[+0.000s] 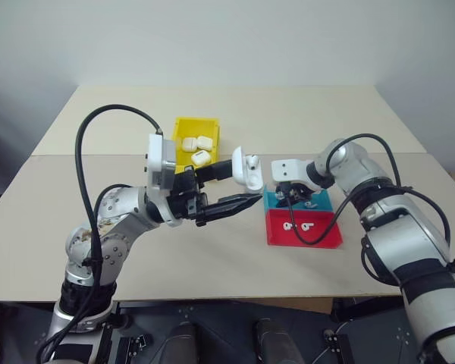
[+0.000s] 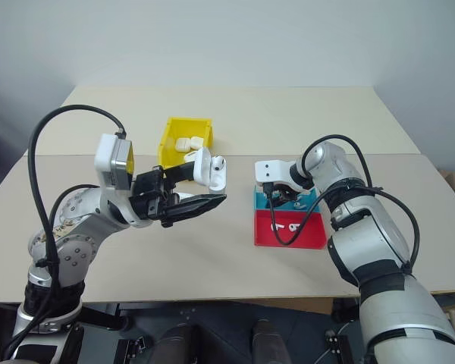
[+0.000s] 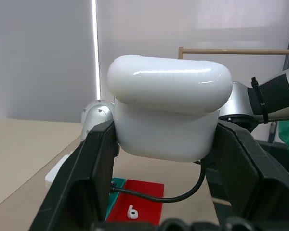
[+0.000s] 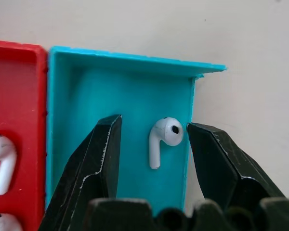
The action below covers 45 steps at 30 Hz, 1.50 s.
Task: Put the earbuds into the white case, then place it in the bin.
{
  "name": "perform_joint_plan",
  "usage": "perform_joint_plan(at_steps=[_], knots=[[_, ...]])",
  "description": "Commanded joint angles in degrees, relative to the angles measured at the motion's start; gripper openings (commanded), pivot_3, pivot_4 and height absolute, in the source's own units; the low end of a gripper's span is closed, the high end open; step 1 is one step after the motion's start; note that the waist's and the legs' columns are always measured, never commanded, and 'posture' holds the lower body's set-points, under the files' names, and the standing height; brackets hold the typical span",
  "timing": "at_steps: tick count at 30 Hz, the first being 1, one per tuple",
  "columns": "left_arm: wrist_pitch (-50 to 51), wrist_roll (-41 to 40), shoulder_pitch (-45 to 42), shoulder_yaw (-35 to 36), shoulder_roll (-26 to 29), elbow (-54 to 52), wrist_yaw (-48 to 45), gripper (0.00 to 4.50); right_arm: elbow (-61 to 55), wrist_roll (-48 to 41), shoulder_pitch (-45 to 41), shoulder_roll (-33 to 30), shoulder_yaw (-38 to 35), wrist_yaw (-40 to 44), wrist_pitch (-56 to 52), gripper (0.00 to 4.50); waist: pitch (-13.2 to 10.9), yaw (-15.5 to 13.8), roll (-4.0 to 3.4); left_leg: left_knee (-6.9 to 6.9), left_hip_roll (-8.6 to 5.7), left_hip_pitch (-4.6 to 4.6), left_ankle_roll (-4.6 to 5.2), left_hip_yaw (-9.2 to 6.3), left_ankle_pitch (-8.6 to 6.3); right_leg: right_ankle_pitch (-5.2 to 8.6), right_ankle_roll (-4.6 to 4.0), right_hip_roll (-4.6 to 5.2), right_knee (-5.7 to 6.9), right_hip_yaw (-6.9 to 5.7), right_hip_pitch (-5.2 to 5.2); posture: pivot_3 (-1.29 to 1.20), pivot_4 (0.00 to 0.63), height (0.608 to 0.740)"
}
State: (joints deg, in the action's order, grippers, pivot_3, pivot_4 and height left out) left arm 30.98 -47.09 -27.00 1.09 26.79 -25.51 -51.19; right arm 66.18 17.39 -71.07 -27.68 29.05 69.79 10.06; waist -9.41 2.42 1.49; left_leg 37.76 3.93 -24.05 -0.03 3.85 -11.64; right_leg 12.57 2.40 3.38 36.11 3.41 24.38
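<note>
From the head camera, the left gripper (image 1: 229,187) holds the white case (image 1: 246,170) clamped, lid open, at table centre; the yellow bin (image 1: 183,129) sits at its ten o'clock. The right gripper (image 1: 292,192) is down in the teal tray (image 1: 322,202). In the right wrist view, its fingers are apart around an earbud (image 4: 163,138), probably not yet touching. Next: close gently on it.

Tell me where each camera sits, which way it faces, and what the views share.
Head views: high, looking down over the table; both arms show.
Left wrist view: along the left end effector, shut on the white case.
Right wrist view: down between the right end effector's open fingers at an earbud in the teal tray.
Shared: red tray and teal tray.
</note>
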Motion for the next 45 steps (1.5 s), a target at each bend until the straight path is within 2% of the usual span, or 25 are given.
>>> perform_joint_plan(at_steps=[1,9,12,14,15,17,22,26,30,32,35,39,42,45], knots=[[-1.13,-0.46,-0.30,1.10,0.52,-2.51,0.22,2.76,0.81,0.59,-1.89,-0.04,-1.89,-0.95,1.02,2.58,0.00,-0.01,0.00,0.00,0.00,0.00,0.00,0.00,0.00,0.00,0.00,0.00,0.00,0.00,0.00,0.00,0.150,0.740],[-1.10,-0.52,-0.01,1.13,0.79,-3.18,0.91,2.76,2.73,2.17,-1.59,1.13,-2.39,-1.81,1.01,2.58,0.00,0.02,-0.01,0.00,0.00,0.08,0.00,0.00,0.00,0.00,0.00,0.00,0.02,0.00,-0.06,0.00,0.150,0.740],[-1.03,-0.53,0.13,1.22,0.95,-3.40,1.10,2.76,3.12,2.68,-1.58,1.57,-2.51,-1.58,0.75,2.01,0.00,0.10,-0.01,0.00,0.00,0.17,0.00,0.01,0.00,0.00,-0.01,-0.01,0.04,0.01,-0.12,0.00,0.150,0.740],[-0.98,-0.63,0.23,1.29,1.06,-3.57,1.23,2.76,3.25,2.87,-1.55,1.67,-2.65,-1.13,0.60,1.40,0.00,0.09,-0.01,0.00,0.00,0.19,0.00,0.01,0.00,0.00,-0.01,-0.01,0.06,0.02,-0.13,0.00,0.150,0.740],[-0.98,-0.70,0.28,1.32,1.12,-3.63,1.27,2.76,3.31,2.93,-1.53,1.70,-2.72,-0.98,0.51,0.96,0.00,0.09,-0.01,0.00,0.00,0.19,0.00,0.01,0.00,0.00,-0.01,-0.01,0.07,0.02,-0.12,0.00,0.150,0.740],[-0.90,-0.76,0.30,1.35,1.26,-3.73,1.39,2.76,3.31,3.52,-1.26,1.52,-2.56,-1.24,0.58,0.61,0.00,0.08,-0.01,0.00,0.00,0.20,0.00,0.01,0.00,0.00,-0.01,-0.01,0.07,0.02,-0.14,0.00,0.150,0.740],[-0.85,-1.05,0.08,1.30,1.52,-3.53,1.08,2.76,2.86,3.17,-1.17,1.10,-4.07,-1.83,-0.72,0.61,0.00,0.08,-0.01,0.00,0.00,0.21,0.00,0.01,0.00,0.00,-0.01,-0.01,0.07,0.03,-0.14,0.00,0.150,0.740],[-0.99,-1.27,-0.43,1.00,1.41,-2.63,0.09,2.76,0.64,0.16,-1.71,-0.44,-8.10,-1.34,-4.83,0.61,0.00,0.07,-0.01,0.00,0.00,0.20,0.00,0.02,0.00,0.00,-0.01,-0.01,0.06,0.03,-0.13,0.00,0.150,0.740],[-1.32,-1.32,-1.47,0.59,0.79,-0.66,-1.65,2.76,-12.72,-7.97,1.55,-4.92,-16.68,2.53,-17.23,0.61,-0.01,-0.29,-0.02,-0.01,0.00,0.15,0.00,0.02,0.00,0.00,-0.01,0.00,0.03,0.03,-0.11,0.00,0.150,0.740],[-1.61,-1.25,-1.93,0.41,0.36,0.40,-2.59,2.76,-27.22,-14.79,6.47,-7.41,-22.87,4.09,-30.26,0.61,-0.01,-0.53,-0.02,-0.02,0.00,0.13,0.00,0.01,0.00,0.00,0.00,0.00,0.00,0.02,-0.12,0.00,0.150,0.740],[-2.06,-0.82,-2.82,-0.26,-0.53,1.98,-3.97,2.76,-52.01,-26.80,15.27,-9.21,-35.41,0.07,-53.11,0.61,0.00,-1.35,-0.03,-0.03,0.01,0.07,0.00,-0.02,0.00,0.01,0.01,0.00,0.00,-0.01,-0.08,0.00,0.150,0.740],[-1.91,-0.74,-4.72,-0.85,-1.53,4.19,-5.22,2.76,-74.21,-44.99,20.99,-5.05,-55.93,-8.94,-76.45,0.61,0.00,-1.59,-0.04,-0.01,0.00,0.01,0.00,-0.02,0.00,0.00,0.00,0.00,0.07,-0.01,-0.01,0.00,0.150,0.740],[-1.84,-0.29,-6.05,-1.60,-1.94,5.95,-6.58,2.76,-84.11,-56.15,22.07,-0.90,-64.80,-13.86,-86.49,0.61,0.01,-1.53,-0.05,0.00,0.01,0.09,0.00,-0.03,0.00,0.00,-0.01,-0.01,0.07,-0.02,-0.07,0.00,0.150,0.740],[-1.12,0.34,-7.69,-1.96,-2.77,7.69,-5.57,2.76,-91.96,-64.36,22.44,3.98,-70.10,-20.00,-94.06,0.61,0.02,-1.33,-0.07,0.00,0.02,0.22,0.00,-0.03,0.00,0.05,0.07,-0.03,0.08,0.00,-0.17,0.00,0.150,0.740]])
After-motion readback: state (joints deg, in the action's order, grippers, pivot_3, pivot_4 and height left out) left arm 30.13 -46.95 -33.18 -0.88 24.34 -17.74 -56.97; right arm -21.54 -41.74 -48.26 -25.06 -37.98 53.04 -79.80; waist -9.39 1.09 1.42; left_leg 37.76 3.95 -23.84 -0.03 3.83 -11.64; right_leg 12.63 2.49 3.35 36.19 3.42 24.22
